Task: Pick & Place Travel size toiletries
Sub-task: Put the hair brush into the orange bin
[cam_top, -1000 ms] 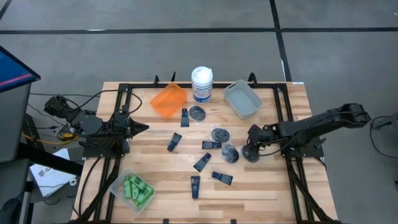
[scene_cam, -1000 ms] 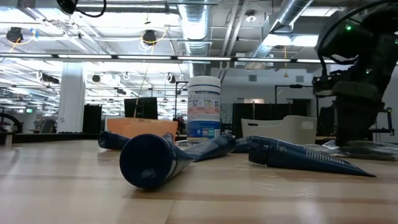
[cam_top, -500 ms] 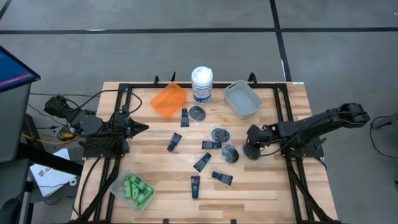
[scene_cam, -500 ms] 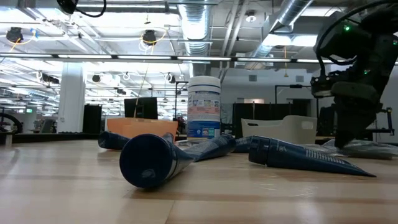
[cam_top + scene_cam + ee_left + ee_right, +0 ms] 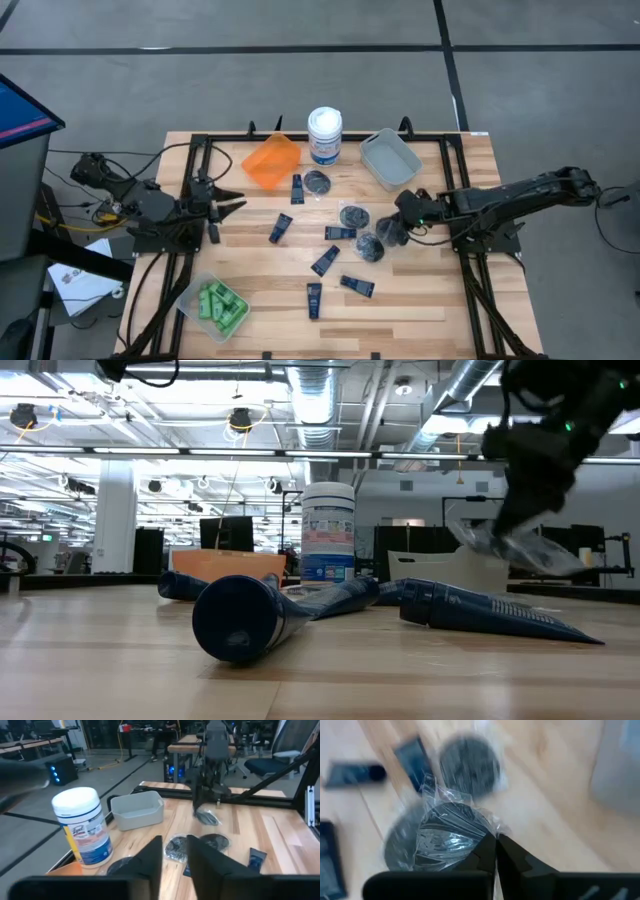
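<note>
My right gripper (image 5: 495,851) pinched on crinkly clear wrap of dark grey pot (image 5: 442,842), lifted off tabletop (image 5: 420,300) near grey bin (image 5: 390,160). Risk: thin wrap slips or tears, pot drops. My left gripper (image 5: 228,205) opening at left edge, slightly apart.
</note>
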### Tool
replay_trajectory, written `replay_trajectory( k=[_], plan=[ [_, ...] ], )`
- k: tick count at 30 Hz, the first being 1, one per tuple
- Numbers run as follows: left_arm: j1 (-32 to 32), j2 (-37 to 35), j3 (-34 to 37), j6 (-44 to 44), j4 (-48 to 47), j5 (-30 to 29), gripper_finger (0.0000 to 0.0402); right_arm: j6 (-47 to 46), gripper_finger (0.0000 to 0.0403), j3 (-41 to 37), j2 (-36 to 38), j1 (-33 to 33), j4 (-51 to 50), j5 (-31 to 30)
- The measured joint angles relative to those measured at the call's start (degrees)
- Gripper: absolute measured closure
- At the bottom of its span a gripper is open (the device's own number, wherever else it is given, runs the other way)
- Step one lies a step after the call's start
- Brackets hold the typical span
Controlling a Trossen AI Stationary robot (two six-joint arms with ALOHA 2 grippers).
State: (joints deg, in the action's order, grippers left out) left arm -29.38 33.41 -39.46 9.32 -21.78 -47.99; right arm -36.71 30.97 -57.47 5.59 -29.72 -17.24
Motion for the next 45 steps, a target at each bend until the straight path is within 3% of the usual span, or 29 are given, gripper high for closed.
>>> replay_trajectory(
  k=[5,9,14,24,30,45],
  plan=[
    [0.9,6.31,0.0,-0.35,5.59,-0.26,0.0237,6.15,0.0402,4.19,0.89,-0.13,3.57,-6.85],
    [3.9,12.37,0.02,-0.39,13.6,-0.01,0.0183,12.47,0.0402,6.14,0.13,-0.27,12.14,-8.5],
    [9.97,20.89,0.02,-3.23,27.07,8.51,0.0147,18.94,0.0402,6.35,-2.06,-1.06,24.87,-8.58],
    [24.25,35.63,0.04,-7.43,47.08,21.65,0.014,26.82,0.0403,6.28,-7.97,-2.34,41.69,-8.58],
    [29.24,43.51,0.04,-6.58,58.52,31.12,0.014,30.73,0.0403,6.26,-11.07,-2.38,48.11,-11.04],
    [31.47,53.85,0.04,-5.85,72.5,33.32,0.014,32.84,0.0403,6.26,-12.31,-3.87,54.11,-13.08]
  ],
)
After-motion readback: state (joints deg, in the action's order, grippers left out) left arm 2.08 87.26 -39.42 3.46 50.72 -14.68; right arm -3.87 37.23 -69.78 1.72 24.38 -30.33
